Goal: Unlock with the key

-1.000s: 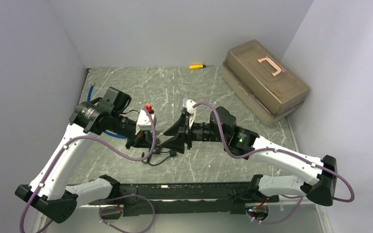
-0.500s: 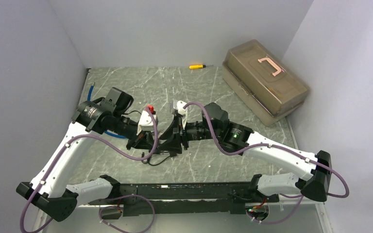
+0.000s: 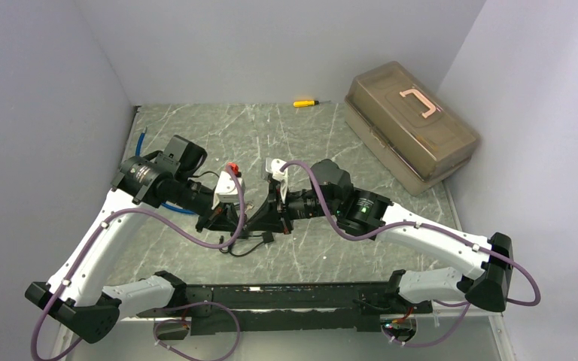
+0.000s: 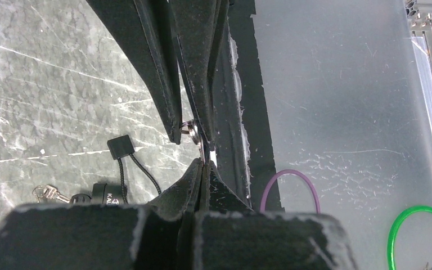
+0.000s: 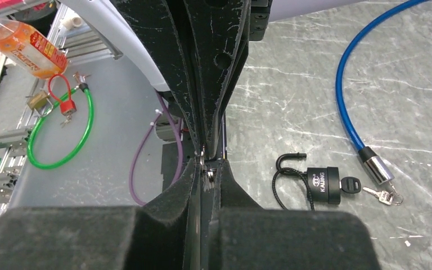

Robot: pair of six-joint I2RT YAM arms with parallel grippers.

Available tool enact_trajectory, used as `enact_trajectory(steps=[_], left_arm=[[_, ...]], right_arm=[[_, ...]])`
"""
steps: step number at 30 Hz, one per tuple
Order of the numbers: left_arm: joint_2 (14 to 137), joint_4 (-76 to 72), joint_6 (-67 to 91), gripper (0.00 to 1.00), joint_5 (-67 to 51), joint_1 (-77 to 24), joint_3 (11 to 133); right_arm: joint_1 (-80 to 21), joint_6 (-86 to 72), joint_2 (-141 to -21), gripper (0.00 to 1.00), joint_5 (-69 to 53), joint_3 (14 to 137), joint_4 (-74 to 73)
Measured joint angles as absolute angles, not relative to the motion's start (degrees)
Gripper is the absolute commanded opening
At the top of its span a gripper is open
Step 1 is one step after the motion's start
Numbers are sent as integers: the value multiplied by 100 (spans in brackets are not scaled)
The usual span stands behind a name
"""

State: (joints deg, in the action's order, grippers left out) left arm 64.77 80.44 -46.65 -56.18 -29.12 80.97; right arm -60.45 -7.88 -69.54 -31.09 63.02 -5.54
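Left tool (image 4: 202, 166) and right tool (image 5: 204, 164) meet tip to tip above worktop (image 5: 371, 73), both apparently pinched shut on small key (image 4: 205, 148). Lock (image 5: 322, 184) lies on worktop, apart. Risk: thin grip on key; uneven pull twists it loose, key drops.

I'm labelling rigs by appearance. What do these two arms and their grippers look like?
Both have white link shells with black joints: left arm, right arm. A purple cable loops along each. The right arm shows a small green light. The left gripper and right gripper have black, wedge-shaped, scuffed fingers.
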Motion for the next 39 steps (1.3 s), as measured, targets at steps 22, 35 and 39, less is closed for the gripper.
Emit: enact_trajectory(steps=[22,35,39], left_arm=[[6477,6401,-3734,96,-4335,-2934,7085],[7065,5811,-3181,88,-5531,-3385,7314],[6987,6018,-3312,82,-5929,-3524,7319]], right_arm=[[-5859,-1221,-5395,0,-2274,5000,-725],[-5793,-2237,-4982,0,-2104,3938,766],[-5789,-2508,-5105,0,-2104,3752,1540]])
